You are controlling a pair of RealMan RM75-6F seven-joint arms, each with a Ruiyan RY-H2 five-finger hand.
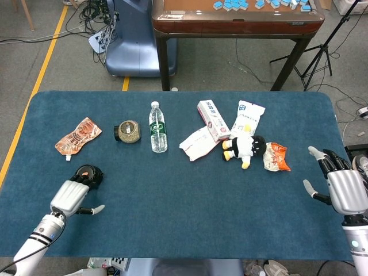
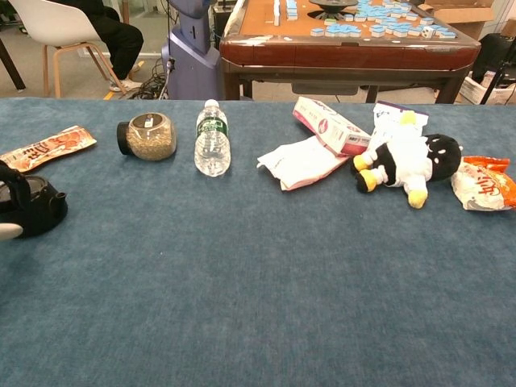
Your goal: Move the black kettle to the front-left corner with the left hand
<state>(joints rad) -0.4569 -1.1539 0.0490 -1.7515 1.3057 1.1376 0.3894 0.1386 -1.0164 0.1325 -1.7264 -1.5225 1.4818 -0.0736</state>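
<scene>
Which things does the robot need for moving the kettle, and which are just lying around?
Needed: black kettle, left hand holding it.

Lying around: plush toy, water bottle, jar, orange pouch, pink box, white packets, orange snack bag, right hand.

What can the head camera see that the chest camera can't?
Only the head view shows the right hand, open beside the table's right edge, and most of the left hand gripping the black kettle. Only the chest view shows a white chair. Both show the kettle, water bottle, jar and plush toy.
</scene>
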